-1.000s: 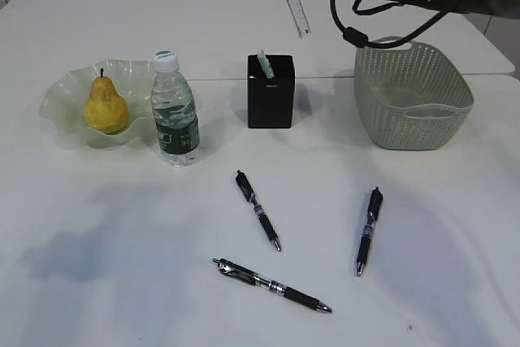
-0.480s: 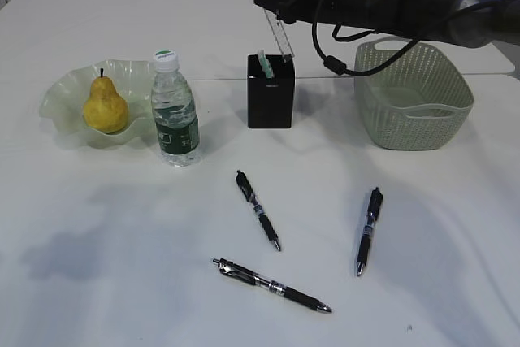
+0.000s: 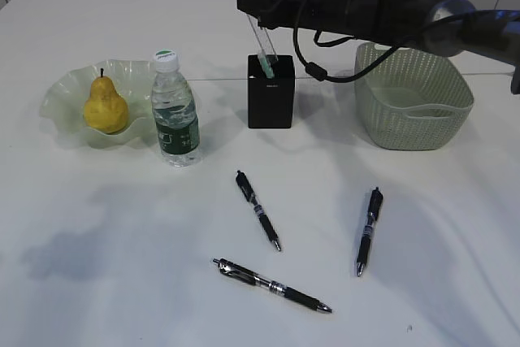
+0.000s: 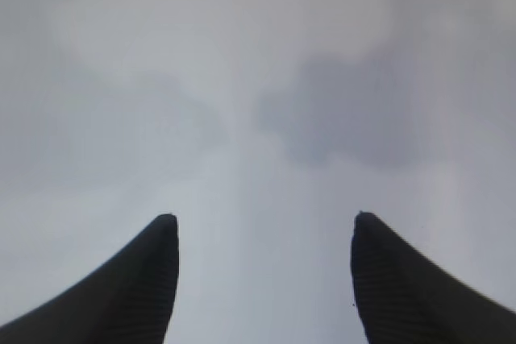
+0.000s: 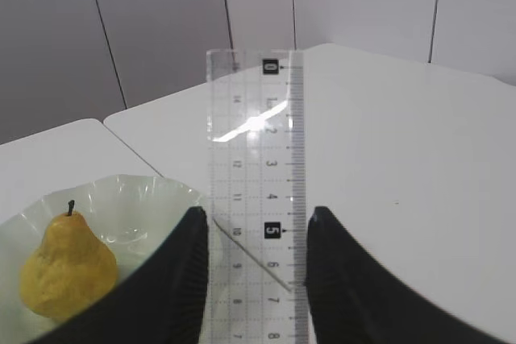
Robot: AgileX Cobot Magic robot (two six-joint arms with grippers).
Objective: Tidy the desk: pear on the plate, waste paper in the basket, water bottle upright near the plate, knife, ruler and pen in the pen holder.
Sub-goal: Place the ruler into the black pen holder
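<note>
Now right hand (image 5: 251,279) gripping ruler (image 5: 256,191), above pen holder (image 3: 270,92)

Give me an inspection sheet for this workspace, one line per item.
Surface: white desk, faint arm shadows.
Job's things: pear on plate; water bottle upright beside it; ruler tilted, lower end at the pen holder opening; three pens lying loose; basket, no paper visible inside.
Clutter: nothing seen.
Grippers: right gripper shut on ruler; left gripper open, empty.
Cables: black cable loops under right arm.
Surroundings: pale wall panels behind.
</note>
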